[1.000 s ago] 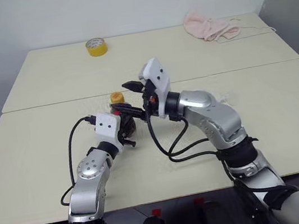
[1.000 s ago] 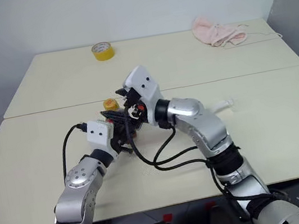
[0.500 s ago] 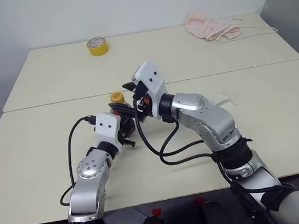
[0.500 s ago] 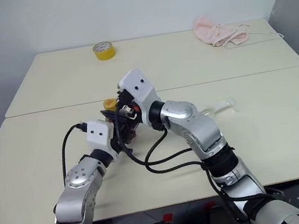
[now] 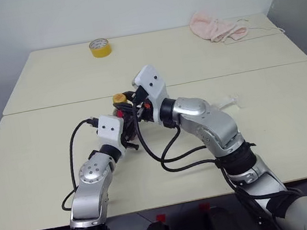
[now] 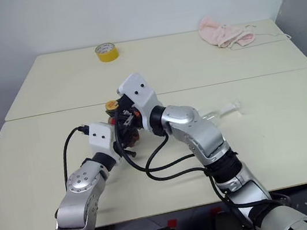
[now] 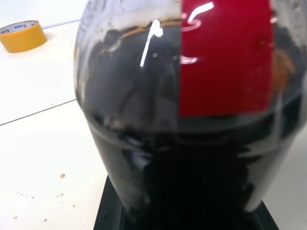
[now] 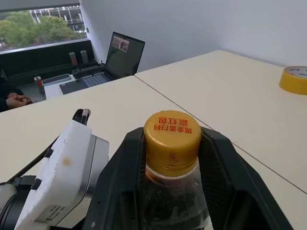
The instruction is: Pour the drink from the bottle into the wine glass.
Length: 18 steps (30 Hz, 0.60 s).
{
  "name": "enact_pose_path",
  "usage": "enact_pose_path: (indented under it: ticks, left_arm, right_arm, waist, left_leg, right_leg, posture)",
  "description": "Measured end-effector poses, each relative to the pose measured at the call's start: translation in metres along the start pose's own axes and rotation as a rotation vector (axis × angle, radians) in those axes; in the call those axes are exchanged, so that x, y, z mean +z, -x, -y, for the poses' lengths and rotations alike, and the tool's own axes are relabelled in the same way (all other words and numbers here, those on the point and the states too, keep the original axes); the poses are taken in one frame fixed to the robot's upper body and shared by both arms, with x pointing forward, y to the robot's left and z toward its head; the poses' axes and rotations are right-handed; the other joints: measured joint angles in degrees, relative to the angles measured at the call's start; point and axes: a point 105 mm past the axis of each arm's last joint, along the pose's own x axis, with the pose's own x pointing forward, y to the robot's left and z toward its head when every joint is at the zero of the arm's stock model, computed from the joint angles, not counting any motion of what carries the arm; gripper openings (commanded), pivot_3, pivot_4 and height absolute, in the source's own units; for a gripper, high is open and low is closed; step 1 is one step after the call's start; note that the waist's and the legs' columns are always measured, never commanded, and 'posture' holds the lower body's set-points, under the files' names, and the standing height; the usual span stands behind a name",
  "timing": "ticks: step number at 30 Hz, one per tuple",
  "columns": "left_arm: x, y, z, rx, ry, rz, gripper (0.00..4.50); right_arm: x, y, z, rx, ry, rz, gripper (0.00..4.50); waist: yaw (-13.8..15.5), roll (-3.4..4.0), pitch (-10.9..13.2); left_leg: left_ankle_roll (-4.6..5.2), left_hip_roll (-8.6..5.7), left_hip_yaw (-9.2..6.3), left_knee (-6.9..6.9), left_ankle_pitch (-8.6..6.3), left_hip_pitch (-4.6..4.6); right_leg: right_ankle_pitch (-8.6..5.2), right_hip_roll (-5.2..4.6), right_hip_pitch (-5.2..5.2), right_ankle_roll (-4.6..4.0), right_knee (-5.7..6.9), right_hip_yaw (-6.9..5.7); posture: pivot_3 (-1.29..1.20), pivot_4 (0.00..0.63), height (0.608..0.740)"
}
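Glossy clear plastic bottle [image 8: 171, 191], ridged yellow cap [image 8: 172, 140], matt table [image 5: 42, 150].

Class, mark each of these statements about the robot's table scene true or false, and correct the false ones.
1. The bottle has its yellow cap on. True.
2. The left gripper holds the bottle's body. True.
3. The tape roll lies beside the pink cloth. False: they sit at opposite far corners of the table.
4. The wine glass stands upright and full. False: it lies on its side, empty.
5. The right gripper has its jaws on either side of the cap. True.
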Motion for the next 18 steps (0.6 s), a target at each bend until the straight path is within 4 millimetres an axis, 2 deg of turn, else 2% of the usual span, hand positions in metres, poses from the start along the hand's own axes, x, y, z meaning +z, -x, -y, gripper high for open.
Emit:
enact_pose_path:
  ticks: [6,12,18]
  left_arm:
    - [0.000,0.000,0.001,0.000,0.001,-0.001,0.79]
    - [-0.002,0.001,-0.005,0.033,0.008,-0.009,0.79]
    - [-0.006,0.003,-0.009,0.058,0.014,-0.022,0.77]
  right_arm:
    - [-0.002,0.002,0.004,0.043,0.004,0.003,1.24]
    - [-0.003,-0.013,0.019,0.236,0.086,-0.015,1.24]
    - [-0.006,-0.023,0.021,0.307,0.103,-0.006,1.24]
  waist:
    - [0.0,0.00,0.0]
    - [-0.2,0.00,0.0]
    - [-0.4,0.00,0.0]
  left_leg:
    - [0.00,0.00,0.01,0.00,0.00,0.00]
    - [0.00,0.05,0.02,-0.05,0.00,0.06]
    - [-0.01,0.03,0.01,-0.02,0.01,0.04]
  right_leg:
    - [0.00,0.00,0.00,0.00,-0.01,0.00]
    - [0.00,0.05,0.01,0.00,0.01,-0.03]
    - [0.00,0.01,0.01,0.00,-0.03,-0.04]
  posture:
    - [0.00,0.150,0.740]
    - [0.00,0.150,0.740]
    - [0.00,0.150,0.740]
